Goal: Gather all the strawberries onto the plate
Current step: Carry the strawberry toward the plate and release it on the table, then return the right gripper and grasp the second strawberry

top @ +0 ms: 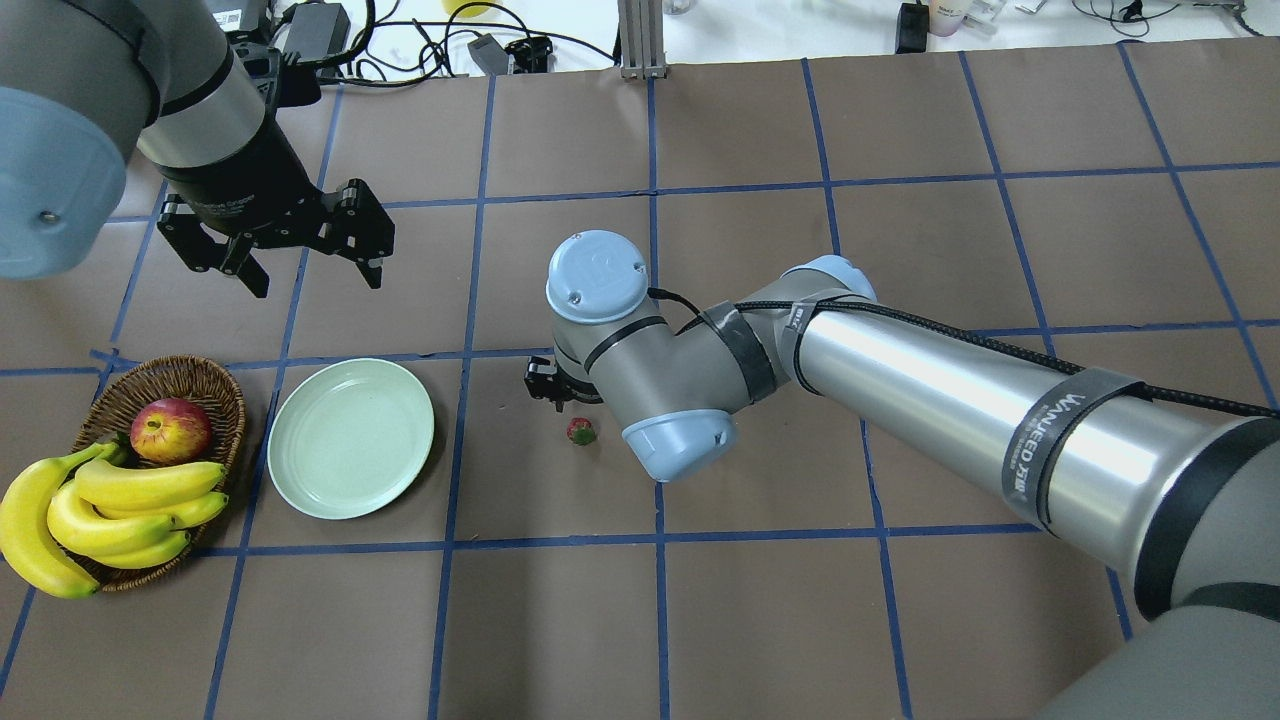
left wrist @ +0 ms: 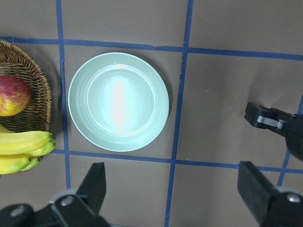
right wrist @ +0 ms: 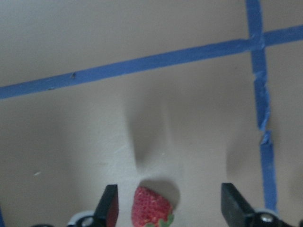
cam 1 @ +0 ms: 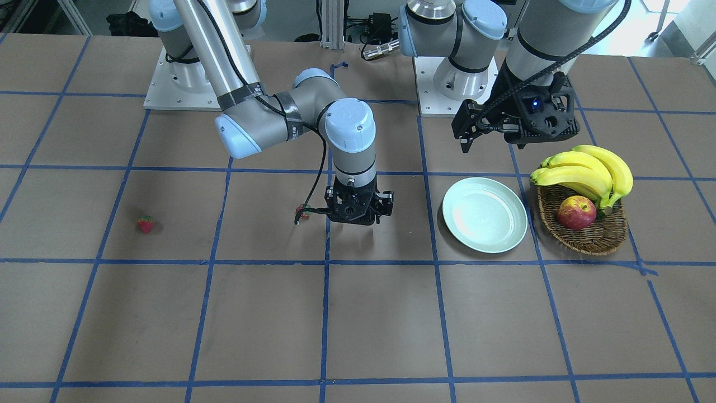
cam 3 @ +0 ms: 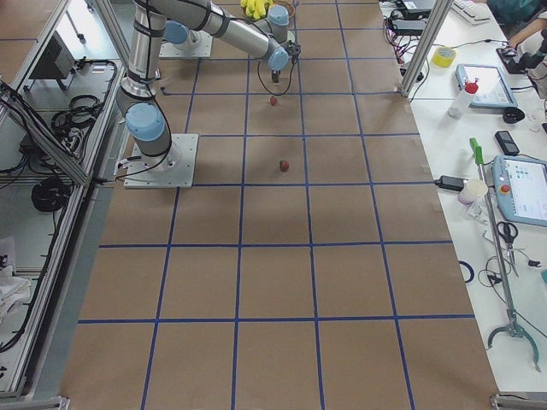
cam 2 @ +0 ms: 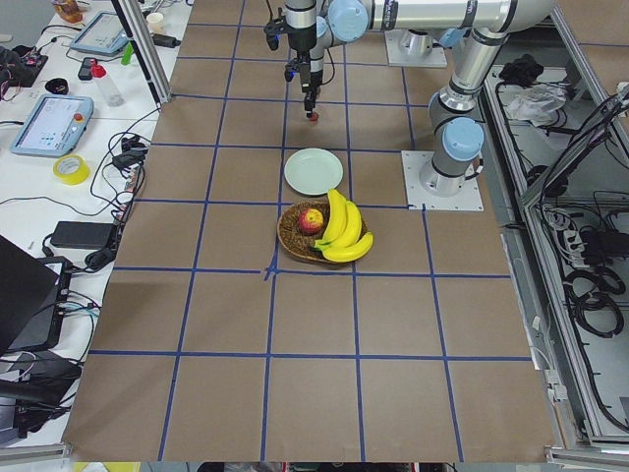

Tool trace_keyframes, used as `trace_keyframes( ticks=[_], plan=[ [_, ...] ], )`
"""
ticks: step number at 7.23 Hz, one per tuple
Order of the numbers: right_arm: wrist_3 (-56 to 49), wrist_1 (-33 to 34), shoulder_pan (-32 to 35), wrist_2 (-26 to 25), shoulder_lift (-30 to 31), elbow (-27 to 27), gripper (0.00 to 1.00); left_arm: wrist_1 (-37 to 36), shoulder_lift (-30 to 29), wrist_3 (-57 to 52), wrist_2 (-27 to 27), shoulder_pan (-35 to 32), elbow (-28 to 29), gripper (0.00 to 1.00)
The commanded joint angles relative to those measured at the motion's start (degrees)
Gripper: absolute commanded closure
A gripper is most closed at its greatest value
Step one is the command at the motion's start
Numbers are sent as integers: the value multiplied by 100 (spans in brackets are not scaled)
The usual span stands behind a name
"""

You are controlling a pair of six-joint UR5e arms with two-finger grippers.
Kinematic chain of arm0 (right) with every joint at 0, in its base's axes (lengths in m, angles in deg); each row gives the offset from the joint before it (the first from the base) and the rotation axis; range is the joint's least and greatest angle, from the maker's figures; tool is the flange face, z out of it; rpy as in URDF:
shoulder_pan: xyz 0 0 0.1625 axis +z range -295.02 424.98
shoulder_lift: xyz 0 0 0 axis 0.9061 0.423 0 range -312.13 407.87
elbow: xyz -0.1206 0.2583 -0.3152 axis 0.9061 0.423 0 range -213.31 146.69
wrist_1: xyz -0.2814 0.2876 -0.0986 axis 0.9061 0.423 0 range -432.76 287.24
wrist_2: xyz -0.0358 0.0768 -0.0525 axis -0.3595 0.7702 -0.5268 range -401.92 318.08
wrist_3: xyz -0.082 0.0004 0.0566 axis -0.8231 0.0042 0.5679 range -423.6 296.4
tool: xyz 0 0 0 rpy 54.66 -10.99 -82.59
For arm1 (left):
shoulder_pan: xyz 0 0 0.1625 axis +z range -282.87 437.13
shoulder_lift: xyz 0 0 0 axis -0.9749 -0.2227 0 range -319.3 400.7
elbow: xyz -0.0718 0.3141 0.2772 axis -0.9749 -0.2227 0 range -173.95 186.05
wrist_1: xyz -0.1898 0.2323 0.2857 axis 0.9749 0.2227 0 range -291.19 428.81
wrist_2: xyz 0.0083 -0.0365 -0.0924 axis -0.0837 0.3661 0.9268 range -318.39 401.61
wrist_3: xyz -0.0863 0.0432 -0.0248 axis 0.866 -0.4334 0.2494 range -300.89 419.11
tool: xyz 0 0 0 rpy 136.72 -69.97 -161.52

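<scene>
While the right gripper (right wrist: 169, 193) hangs over the middle of the table (cam 1: 380, 324) with its fingers (right wrist: 109, 207) spread apart and gripping nothing, one strawberry (right wrist: 150, 209) lies on the brown paper under it. In the right wrist view the berry sits in the gap between the two fingers. It is nearer the finger at the picture's left but apart from both, with a bit of green cap at its lower edge. From the table's left end the gripper points straight down, with the berry just below its tips.

A second strawberry (cam 1: 145, 224) lies alone on the table, well apart from the first. It is farther out on the robot's right side and away from both arms.

The plate (cam 1: 484, 218) rests flat on the robot's left side, between the first berry and a woven basket (cam 1: 587, 242). The basket holds an apple (cam 1: 576, 212) and a bunch of bananas (cam 1: 587, 170).

The left gripper (top: 313, 272) hovers high over the table near the plate, its fingers spread wide and holding nothing. Its wrist camera looks down on the whole plate, which shows beyond the gap and toward the finger at the picture's left
</scene>
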Motion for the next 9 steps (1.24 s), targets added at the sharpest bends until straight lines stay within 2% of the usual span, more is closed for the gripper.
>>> trace_keyframes(
  ticks=[1,2,4,5,7,8,9],
  plan=[
    [-470,-517,-170,-1049,173,-104,0,0,0,0,0,9,-7,0],
    [-558,-634,-266,-1228,174,-261,0,0,0,0,0,0,-7,0],
    [-1032,-661,-591,-1238,374,-508,0,0,0,0,0,9,-25,0],
    [-1025,-957,-627,-1203,524,-657,0,0,0,0,0,9,-25,0],
    [-981,-724,-627,-1133,534,-965,0,0,-9,-9,0,9,-25,0],
    [-972,-610,-627,-1115,534,-1070,7,0,-9,0,0,9,-25,0],
    [-998,-608,-627,-880,534,-1062,29,0,-9,-9,0,9,-25,0]
  ],
)
